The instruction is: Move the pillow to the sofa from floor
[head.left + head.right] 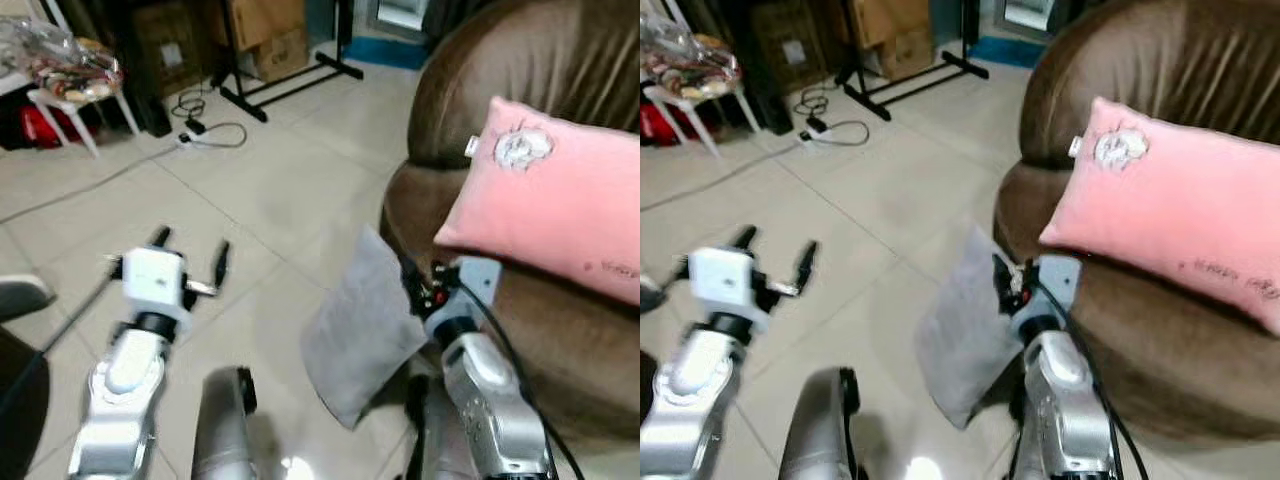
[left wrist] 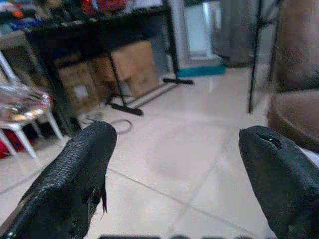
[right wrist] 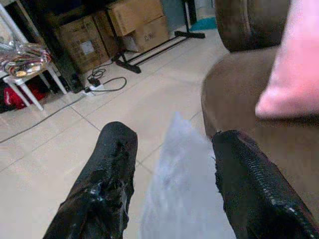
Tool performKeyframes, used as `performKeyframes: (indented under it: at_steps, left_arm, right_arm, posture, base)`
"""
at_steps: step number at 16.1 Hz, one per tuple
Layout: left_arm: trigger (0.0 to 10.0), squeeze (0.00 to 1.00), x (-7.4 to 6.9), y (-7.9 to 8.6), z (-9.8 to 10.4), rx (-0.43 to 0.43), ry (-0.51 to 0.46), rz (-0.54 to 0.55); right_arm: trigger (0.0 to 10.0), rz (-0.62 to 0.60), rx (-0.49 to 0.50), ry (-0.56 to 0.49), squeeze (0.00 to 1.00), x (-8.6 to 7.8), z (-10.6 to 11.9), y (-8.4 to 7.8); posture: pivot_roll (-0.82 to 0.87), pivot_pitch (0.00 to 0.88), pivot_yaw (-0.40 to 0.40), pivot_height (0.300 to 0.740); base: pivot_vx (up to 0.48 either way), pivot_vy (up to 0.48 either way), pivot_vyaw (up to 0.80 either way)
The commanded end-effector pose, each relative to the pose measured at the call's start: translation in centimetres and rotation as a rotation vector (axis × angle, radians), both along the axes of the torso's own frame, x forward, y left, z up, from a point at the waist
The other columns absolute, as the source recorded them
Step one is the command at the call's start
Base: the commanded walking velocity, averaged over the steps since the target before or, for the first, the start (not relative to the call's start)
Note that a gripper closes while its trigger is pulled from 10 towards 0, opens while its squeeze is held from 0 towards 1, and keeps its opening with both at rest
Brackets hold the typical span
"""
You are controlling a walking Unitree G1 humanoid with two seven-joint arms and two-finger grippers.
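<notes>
Grey pillow (image 1: 362,330) stands on edge on your tiled floor (image 1: 270,190), leaning against the brown sofa (image 1: 560,330) beneath a pink cushion (image 1: 560,200). Your right wrist view shows the right gripper (image 3: 172,184) open around its top, unclamped; the left gripper (image 1: 190,255) hovers open, empty.

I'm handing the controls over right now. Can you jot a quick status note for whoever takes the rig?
Left hand: open, raised over bare floor tiles, holding nothing.
Right hand: open, its fingers on either side of the grey pillow's top edge, not closed on it.
Grey pillow: on the floor, propped against the front of the brown sofa.
Pink pillow: already lying on the sofa seat.
Done: the right hand is lined up with the grey pillow.
Left: close on the grey pillow, lift it, set it on the sofa, probably beside the pink one.
</notes>
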State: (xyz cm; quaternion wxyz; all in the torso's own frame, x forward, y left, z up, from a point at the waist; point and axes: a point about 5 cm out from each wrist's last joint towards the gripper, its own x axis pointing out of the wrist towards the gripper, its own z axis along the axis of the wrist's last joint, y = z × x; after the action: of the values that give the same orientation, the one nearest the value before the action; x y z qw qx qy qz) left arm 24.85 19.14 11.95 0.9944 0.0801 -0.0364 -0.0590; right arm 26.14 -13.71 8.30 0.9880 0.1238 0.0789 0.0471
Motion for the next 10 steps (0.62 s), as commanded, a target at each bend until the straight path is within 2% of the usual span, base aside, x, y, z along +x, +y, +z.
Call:
performKeyframes:
  at_steps: [1,5,10]
  left_arm:
    - [10.0,0.78,-0.1,0.3,0.0,0.020,0.006,0.008]
    - [10.0,0.78,0.0,0.3,-0.1,0.042,0.014,-0.009]
    - [10.0,0.77,0.8,0.5,-0.2,0.072,0.043,-0.075]
  right_arm:
    - [10.0,-0.021,0.004,-0.006,0.00,0.0,0.1,-0.5]
    - [10.0,0.026,0.010,0.014,0.00,0.2,-0.2,-0.1]
    - [10.0,0.033,-0.033,0.074,0.00,1.5,-1.5,-0.8]
  posture:
    - [-0.04,0.035,0.041,0.453]
    - [-0.04,0.040,0.045,0.439]
    - [-0.03,0.060,0.068,0.394]
  base:
    - [0.000,0.000,0.00]
    - [0.000,0.000,0.00]
    - [0.000,0.000,0.00]
